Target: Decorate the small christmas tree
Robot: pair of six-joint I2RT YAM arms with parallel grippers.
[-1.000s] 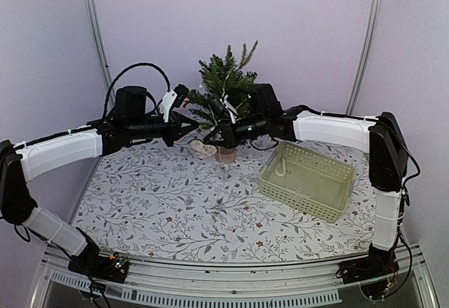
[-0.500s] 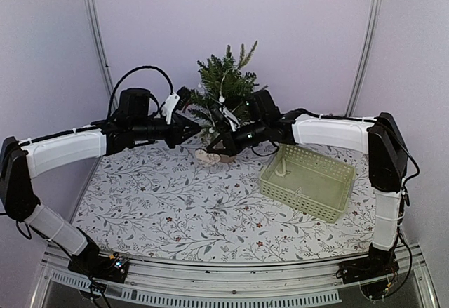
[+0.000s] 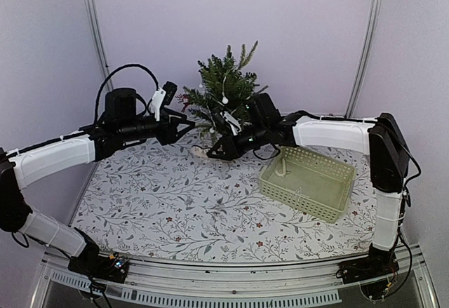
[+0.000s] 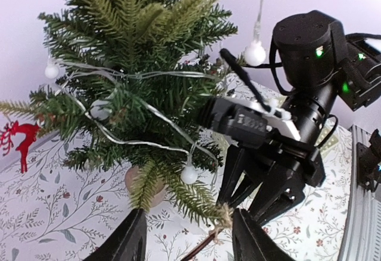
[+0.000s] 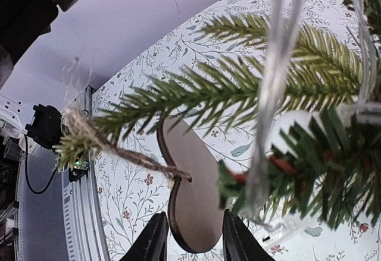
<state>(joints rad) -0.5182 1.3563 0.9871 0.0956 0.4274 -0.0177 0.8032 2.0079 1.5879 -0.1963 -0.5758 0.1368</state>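
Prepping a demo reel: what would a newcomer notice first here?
The small christmas tree at the back centre of the table, strung with white bead lights, with the left hand and right hand at it from either side. Close up, a wooden heart hangs by twine from a low branch. A pale green basket sits to the tree's right.

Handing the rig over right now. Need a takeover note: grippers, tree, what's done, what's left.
Left gripper: open, empty, by the tree's low branches.
Right gripper: open, fingers either side of the flat wooden ornament; contact unclear.
Small dark green artificial christmas tree: upright at the back of the floral-patterned table.
Done: white-bulb light string and red reindeer ornament are on the tree; the wooden ornament hangs by its twine loop from a low branch tip.
Left: probably back both arms off, then check the pale green plastic basket; one pale item inside, unclear what.
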